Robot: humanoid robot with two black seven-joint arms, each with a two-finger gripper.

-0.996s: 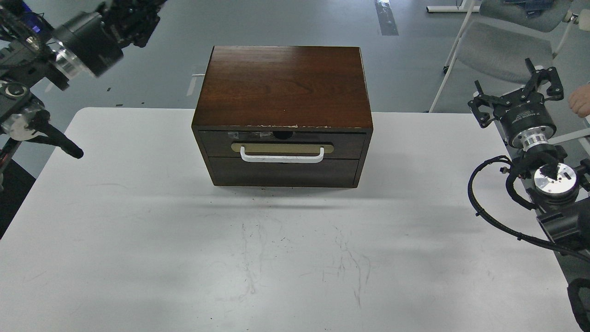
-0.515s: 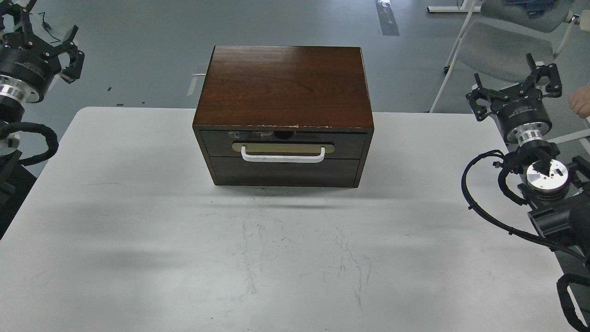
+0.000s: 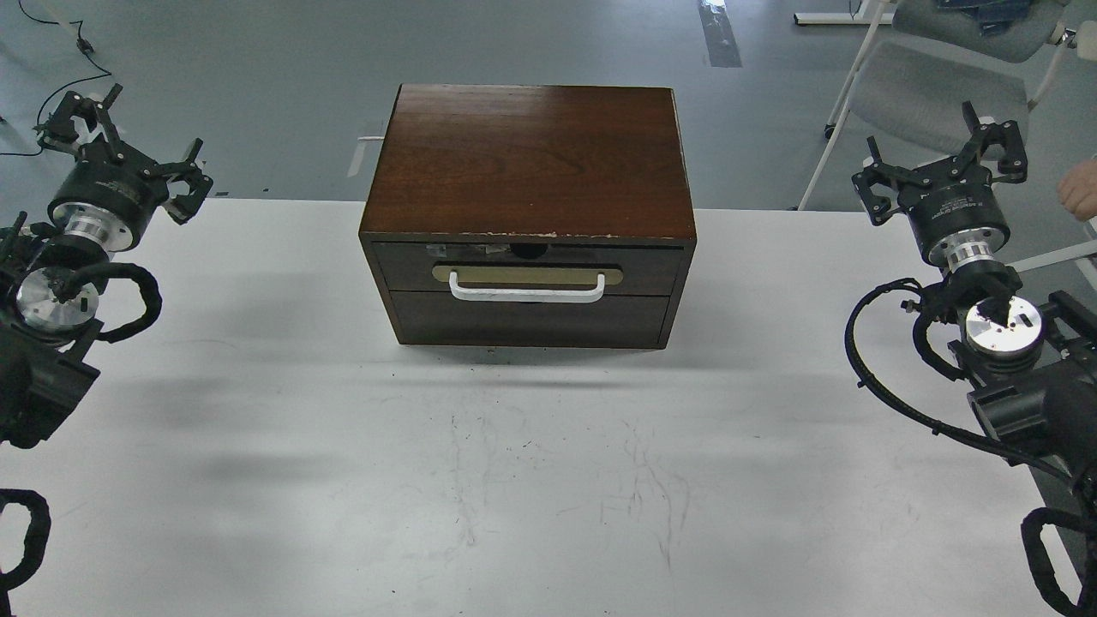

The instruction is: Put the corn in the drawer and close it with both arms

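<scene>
White surface (image 3: 531, 480) lies bare across the lower frame; no corn shows. At mid-frame the drawer (image 3: 527, 267) sits flush, so hook its white handle (image 3: 525, 294) squarely and pull straight. Left tool (image 3: 120, 146) and right tool (image 3: 938, 163) hover spread, empty.

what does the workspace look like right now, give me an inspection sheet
Surface: white table, scuffed with dark scratches near the front centre.
Job's things: drawer shut in the dark wooden cabinet, white handle facing the robot; no corn seen.
Clutter: nothing seen.
Grippers: left gripper open, empty, off the table's far left corner; right gripper open, empty, at the far right; both apart from the cabinet.
Cables: black looms loop at the left wrist and right wrist; thin cable on the floor far left.
Surroundings: grey floor, grey chair far right.
</scene>
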